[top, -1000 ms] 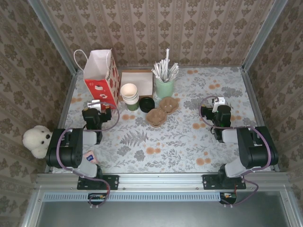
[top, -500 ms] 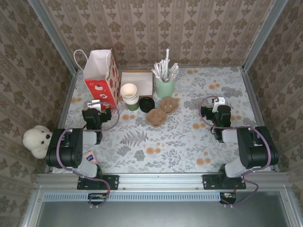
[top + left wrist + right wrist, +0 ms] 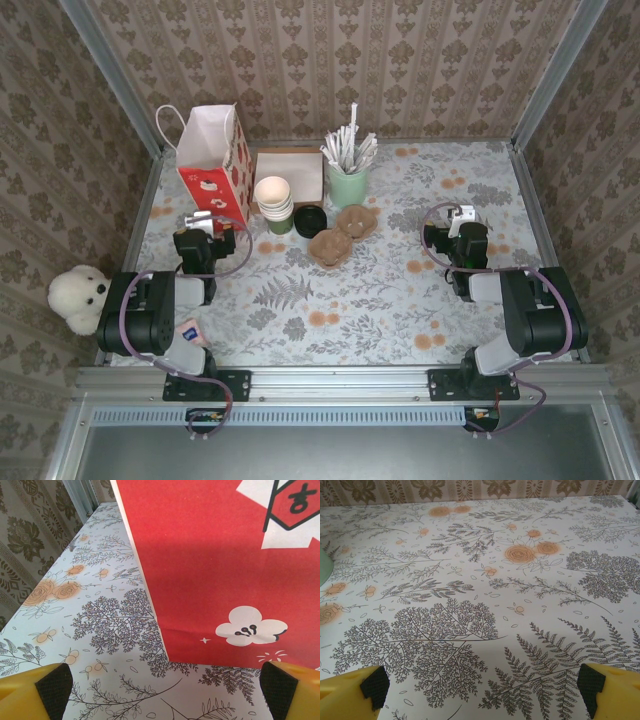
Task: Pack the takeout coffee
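Finds a loose black lid lying flat, just back of the table (image 3: pixel 400 300) centre in the top view. Puts it at three o'clock from the left gripper (image 3: pixel 166 683) and at nine o'clock from the right gripper (image 3: pixel 483 688), with the left judged the nearer. Shows both sets of fingers spread wide, holding nothing. Crowds the left-hand path: stack of lidless cups (image 3: pixel 273 203) just beside the lid at ten o'clock, red paper bag (image 3: pixel 212 170) close ahead of the left fingers at twelve. Hems the lid at four o'clock with a brown pulp carrier (image 3: pixel 340 235), and between one and two with the mint straw cup (image 3: pixel 347 182). Leaves bare tabletop only toward six o'clock; favours, as a judgement, an approach from there or from above.
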`<act>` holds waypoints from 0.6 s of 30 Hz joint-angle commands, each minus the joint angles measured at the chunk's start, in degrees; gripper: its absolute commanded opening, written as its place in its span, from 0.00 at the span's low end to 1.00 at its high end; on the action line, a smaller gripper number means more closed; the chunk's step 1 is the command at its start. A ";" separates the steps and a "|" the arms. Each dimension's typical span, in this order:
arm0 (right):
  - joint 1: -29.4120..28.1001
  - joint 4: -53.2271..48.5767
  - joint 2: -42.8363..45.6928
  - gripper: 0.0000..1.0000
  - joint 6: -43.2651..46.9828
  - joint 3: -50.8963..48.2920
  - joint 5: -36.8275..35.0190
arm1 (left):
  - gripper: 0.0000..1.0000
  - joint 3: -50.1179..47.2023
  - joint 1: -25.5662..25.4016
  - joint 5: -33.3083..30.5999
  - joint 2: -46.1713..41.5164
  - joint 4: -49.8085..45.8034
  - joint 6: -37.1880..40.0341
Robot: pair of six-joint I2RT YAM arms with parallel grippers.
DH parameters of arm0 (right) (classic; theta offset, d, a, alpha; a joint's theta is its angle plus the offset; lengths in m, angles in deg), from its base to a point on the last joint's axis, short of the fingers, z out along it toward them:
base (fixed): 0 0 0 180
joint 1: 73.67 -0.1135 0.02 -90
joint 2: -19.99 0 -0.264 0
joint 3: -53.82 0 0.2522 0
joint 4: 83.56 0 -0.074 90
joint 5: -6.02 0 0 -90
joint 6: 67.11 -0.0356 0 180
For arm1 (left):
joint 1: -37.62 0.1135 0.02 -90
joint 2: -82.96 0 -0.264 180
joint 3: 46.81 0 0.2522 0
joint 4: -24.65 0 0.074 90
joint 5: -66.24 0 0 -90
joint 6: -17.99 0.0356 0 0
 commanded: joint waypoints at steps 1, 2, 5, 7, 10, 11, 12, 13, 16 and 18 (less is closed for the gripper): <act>-0.38 1.80 -0.60 1.00 0.17 1.18 1.19 | 1.00 1.37 0.48 0.70 0.58 1.22 0.92; -0.39 1.78 -0.60 1.00 0.21 1.18 1.13 | 1.00 1.32 0.53 0.70 0.65 1.22 0.99; -0.38 1.77 -0.61 1.00 0.21 1.18 1.13 | 1.00 1.30 0.48 0.75 0.63 1.26 0.94; -0.43 1.82 -0.60 1.00 0.21 1.18 1.16 | 1.00 1.33 0.53 0.77 0.65 1.26 0.94; -0.38 1.92 -0.55 1.00 0.13 1.10 1.21 | 1.00 1.24 0.51 0.70 0.60 1.39 0.98; -0.38 1.93 -0.54 1.00 0.13 1.10 1.20 | 1.00 1.15 0.53 0.68 0.53 1.48 1.02; -0.38 1.99 -0.53 1.00 0.13 1.05 1.25 | 1.00 1.13 0.40 0.57 0.47 1.57 1.09; -0.38 2.02 -0.52 1.00 0.13 1.01 1.20 | 1.00 1.11 0.29 0.21 0.50 1.73 1.10; -0.41 2.17 -0.43 1.00 0.13 0.94 1.29 | 1.00 0.92 -0.15 -2.62 -0.13 1.55 0.57; -0.43 2.22 -0.43 1.00 0.09 0.97 1.29 | 1.00 0.81 -0.07 -2.25 -2.00 0.01 0.36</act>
